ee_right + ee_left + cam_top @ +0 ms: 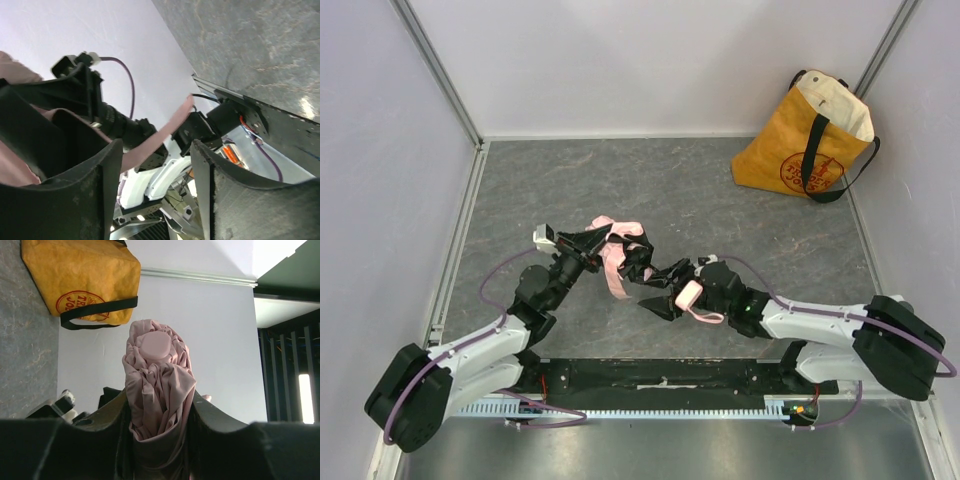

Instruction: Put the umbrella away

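The umbrella [159, 375] was held in the air above the middle of the counter [700, 190], spanning the gap between the two arms; its pale pink fabric was bunched and creased, and black ribs showed loose along its length in the top view. The left claw [585, 245] was clenched on the fabric end; the left wrist view showed the bundle pinched between both fingers, with the rounded pink end cap [155, 346] protruding beyond them. The pink handle [689, 294] pointed toward the right arm; the right claw [156, 145] stood just beside it, released, its fingers apart with nothing gripped between them. A pink strap [150, 150] crossed the background of the right wrist view; pink fabric lay outside the claw's fingers at the left edge of that view. The yellow tote bag [807, 140] stood in the far right corner, well apart from the umbrella; its mouth faced up and to the right.

Judged step: securing the umbrella at both ends before stowing; the canopy was not yet gathered tidily. The next move would call for the right claw to centre on the handle or shaft and clench; the loose ribs and strap could snag a finger, so alignment should be confirmed first. Transfer toward the tote bag would presumably come after that; the bag's soft mouth could fold shut on entry.
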Controlling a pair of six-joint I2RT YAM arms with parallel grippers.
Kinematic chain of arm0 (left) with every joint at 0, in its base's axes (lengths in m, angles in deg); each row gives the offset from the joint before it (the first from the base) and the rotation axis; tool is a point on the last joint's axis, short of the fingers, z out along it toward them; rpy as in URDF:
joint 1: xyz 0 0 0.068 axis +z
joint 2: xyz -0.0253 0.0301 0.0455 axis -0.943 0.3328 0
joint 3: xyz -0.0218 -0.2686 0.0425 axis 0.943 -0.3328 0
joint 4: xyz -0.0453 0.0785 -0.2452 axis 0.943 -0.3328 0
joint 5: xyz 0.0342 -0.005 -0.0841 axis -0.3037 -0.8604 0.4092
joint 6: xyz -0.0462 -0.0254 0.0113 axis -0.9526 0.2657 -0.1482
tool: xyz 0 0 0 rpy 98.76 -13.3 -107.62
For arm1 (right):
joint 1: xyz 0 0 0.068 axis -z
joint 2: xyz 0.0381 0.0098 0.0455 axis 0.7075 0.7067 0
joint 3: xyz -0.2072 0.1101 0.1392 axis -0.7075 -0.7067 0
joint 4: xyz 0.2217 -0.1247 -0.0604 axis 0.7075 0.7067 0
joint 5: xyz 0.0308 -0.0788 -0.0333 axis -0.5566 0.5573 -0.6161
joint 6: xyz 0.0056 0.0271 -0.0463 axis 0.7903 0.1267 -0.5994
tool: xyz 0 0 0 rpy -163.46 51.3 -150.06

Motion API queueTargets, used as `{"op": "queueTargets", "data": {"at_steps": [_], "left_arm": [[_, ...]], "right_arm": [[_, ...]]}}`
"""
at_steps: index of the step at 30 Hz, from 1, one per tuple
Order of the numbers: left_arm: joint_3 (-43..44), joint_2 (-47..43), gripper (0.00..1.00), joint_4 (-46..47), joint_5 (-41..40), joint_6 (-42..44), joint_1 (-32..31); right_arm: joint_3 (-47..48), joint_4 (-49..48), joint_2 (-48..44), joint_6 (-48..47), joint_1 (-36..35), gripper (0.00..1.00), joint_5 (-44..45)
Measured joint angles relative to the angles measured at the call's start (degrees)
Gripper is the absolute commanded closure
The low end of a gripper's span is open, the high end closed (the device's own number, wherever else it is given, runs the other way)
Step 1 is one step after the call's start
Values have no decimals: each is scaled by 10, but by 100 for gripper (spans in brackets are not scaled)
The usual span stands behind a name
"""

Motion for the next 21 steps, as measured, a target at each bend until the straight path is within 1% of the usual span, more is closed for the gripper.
{"op": "queueTargets", "data": {"at_steps": [1,6,9,15,21], "left_arm": [[1,2,98,3,0,0,0],[5,5,98,6,1,0,0],[8,5,98,8,1,1,0],[12,9,98,16,2,2,0],[12,11,98,16,3,2,0]], "right_arm": [[-3,-7,5,3,-5,43,0],[-27,-40,38,10,-22,45,0],[-31,-56,56,13,-24,50,0],[-32,-109,86,15,-26,50,0],[-27,-129,93,17,-28,51,5]]}}
